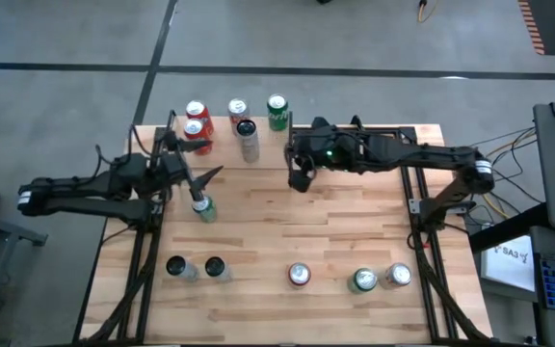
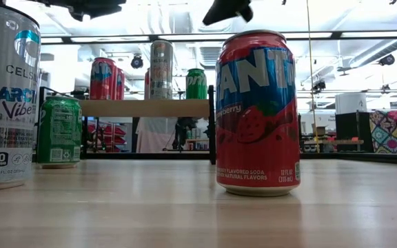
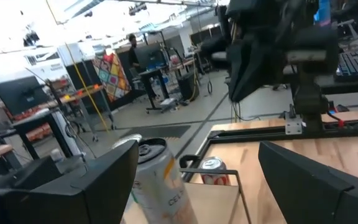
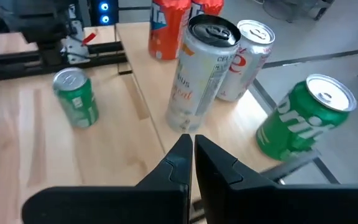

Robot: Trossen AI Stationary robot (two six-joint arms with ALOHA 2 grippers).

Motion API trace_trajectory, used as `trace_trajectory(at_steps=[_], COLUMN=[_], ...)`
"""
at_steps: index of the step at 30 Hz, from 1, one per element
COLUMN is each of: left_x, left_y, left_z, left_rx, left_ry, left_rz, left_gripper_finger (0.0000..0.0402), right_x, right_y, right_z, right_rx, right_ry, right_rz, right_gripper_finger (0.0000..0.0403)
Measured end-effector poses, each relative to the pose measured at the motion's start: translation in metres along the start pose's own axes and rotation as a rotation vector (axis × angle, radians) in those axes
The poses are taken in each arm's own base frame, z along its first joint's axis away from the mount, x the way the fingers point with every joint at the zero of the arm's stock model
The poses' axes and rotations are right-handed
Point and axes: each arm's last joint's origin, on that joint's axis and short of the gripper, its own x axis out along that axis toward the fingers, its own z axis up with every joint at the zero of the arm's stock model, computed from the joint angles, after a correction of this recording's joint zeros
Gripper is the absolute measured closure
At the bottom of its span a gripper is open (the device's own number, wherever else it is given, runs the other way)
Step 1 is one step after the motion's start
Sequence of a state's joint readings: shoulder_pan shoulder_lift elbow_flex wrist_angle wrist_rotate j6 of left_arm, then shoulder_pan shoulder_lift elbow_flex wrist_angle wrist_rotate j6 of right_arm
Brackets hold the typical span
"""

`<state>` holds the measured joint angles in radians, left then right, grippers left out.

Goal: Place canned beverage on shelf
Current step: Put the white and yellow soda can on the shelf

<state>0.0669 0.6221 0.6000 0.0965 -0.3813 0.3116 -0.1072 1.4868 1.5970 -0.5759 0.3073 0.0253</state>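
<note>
Room: grey concrete floor around, bright workshop with desks and monitors behind.
Bench [image 1: 287, 246]: plank-striped light wood, black frame rails along both sides.
Shelf [image 1: 222, 130]: far edge of bench, just ahead of both tools, carrying red, pale and green cans.
Left tool [image 1: 198, 173]: spread wide, directly above green can [image 1: 203, 205].
Right tool [image 1: 301, 180]: pressed together, empty, just right of tall pale can [image 4: 201, 74].

Two black jointed arms, white wrist bands, green light on right arm [image 1: 331, 152].
</note>
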Motion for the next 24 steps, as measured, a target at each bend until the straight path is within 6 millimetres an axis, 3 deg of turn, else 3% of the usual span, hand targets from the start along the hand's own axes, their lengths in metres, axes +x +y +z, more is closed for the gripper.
trace_trajectory(at_steps=[9,24], left_x=[0.02,0.039], left_y=[-0.001,0.001], left_z=[0.024,0.054], left_rx=[-0.017,-0.014], left_ry=[0.026,0.216], left_rz=[-0.008,-0.055], left_gripper_finger=[0.0083,0.0083], right_x=[-0.04,-0.054], right_y=[0.006,0.036], right_z=[-0.01,-0.035], right_rx=[-0.038,-0.155], right_ry=[0.107,0.21], right_rz=[0.043,0.131], right_gripper_finger=[0.0394,0.0394])
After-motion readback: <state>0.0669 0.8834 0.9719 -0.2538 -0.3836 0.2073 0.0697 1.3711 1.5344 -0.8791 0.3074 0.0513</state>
